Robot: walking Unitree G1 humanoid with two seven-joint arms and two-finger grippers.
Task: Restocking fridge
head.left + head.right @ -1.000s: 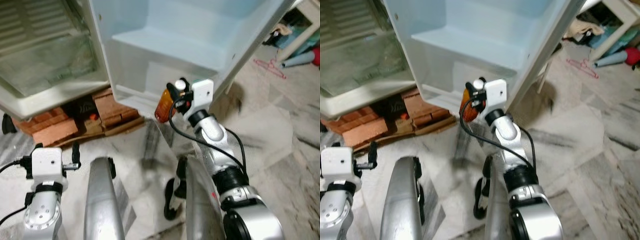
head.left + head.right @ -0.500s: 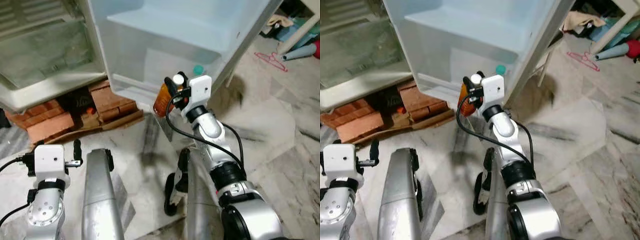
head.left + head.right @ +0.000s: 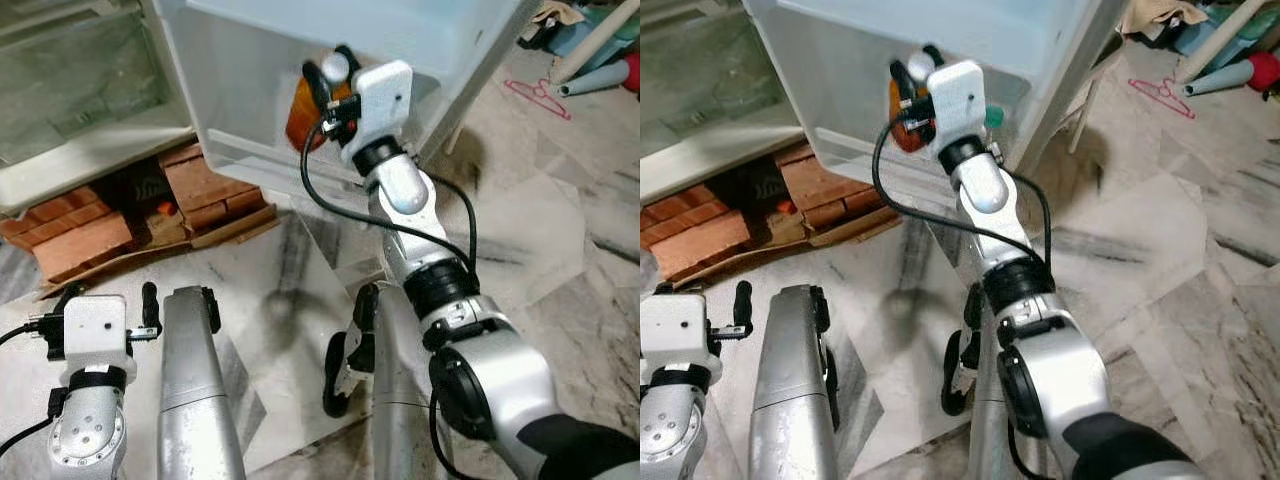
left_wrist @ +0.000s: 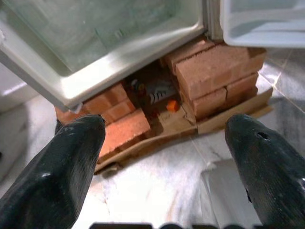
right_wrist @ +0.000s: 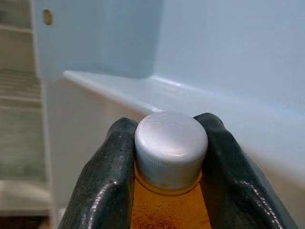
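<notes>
The fridge (image 3: pixel 90 110) stands open ahead on the left, raised on bricks (image 3: pixel 215 190) with cardboard (image 3: pixel 150 248) lying under and before them on the floor (image 3: pixel 560 230); the fridge door (image 3: pixel 420 40) swings open ahead to the right of the cabinet; the right tool (image 3: pixel 322 95) is raised before the door's lower shelf (image 3: pixel 250 100), clamping a bottle (image 3: pixel 303 100) by its neck, cap (image 5: pixel 170 148) between the fingers (image 5: pixel 102 186); the left tool (image 3: pixel 108 297) hangs low at the left, fingers apart, in front of the bricks; a hanger (image 3: pixel 540 95) lies on the floor at the far right, beyond the door.
</notes>
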